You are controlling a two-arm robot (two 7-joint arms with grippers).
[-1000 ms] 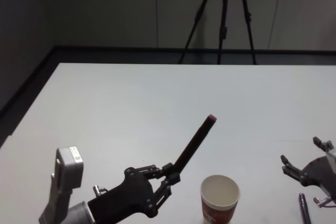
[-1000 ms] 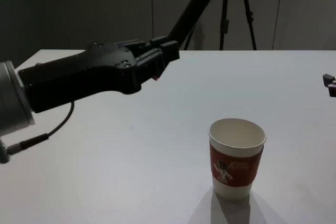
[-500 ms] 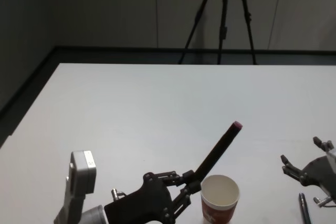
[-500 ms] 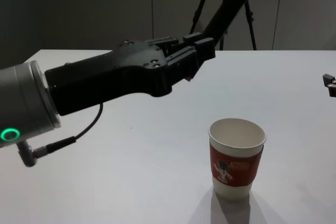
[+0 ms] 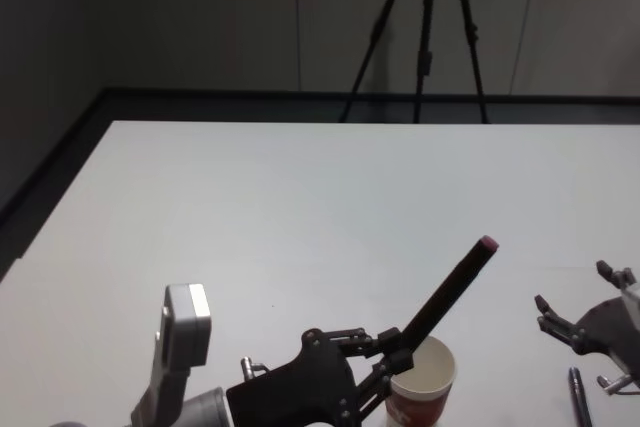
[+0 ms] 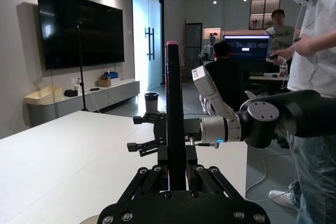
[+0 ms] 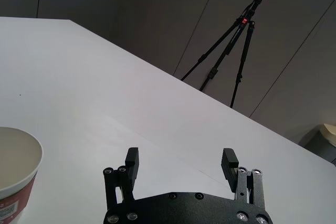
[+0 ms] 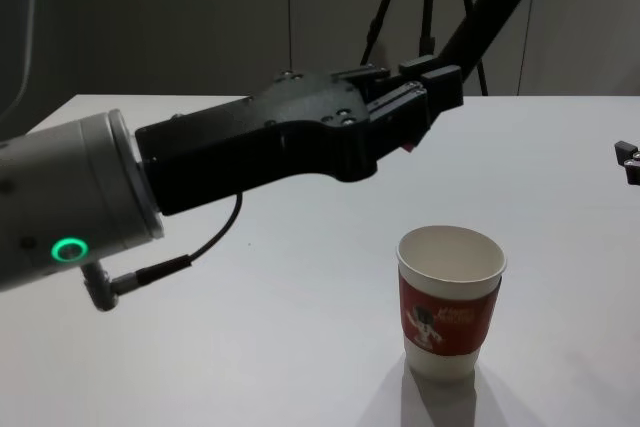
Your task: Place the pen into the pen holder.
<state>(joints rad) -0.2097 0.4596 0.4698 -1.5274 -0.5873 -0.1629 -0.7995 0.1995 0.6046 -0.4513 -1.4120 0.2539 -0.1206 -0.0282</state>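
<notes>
Left side: the left tool (image 5: pixel 396 349) reaches in from the near left, raised above the white tabletop (image 5: pixel 250 207). Its fingers are clamped on a dark pen (image 5: pixel 450 287). The pen is tilted, its pink-tipped end pointing up and off to the right. In the left wrist view the pen (image 6: pixel 175 129) sits squarely between the two fingers, gripped near its lower end. That lower end pokes out just below the fingers.

Centre: the paper cup (image 8: pixel 450 302), white with a red sleeve, stands upright on the tabletop with its mouth open and nothing in it. From the chest, the left tool (image 8: pixel 435 87) hangs above the cup and a little to its left, well clear of the rim. From the head, the fingertips overlap the cup's (image 5: pixel 435 372) near-left rim.

Right side: the right tool (image 5: pixel 572 287) is parked low at the right edge, fingers spread and holding nothing. A second pen (image 5: pixel 577 392) lies on the tabletop just beside it.

Progress, as I judge it: pick-up and carry are done. What remains is the last shift right to bring the lower end over the mouth, the lowering in, and the release. The pen's tilt may catch the rim or tip the light cup.
</notes>
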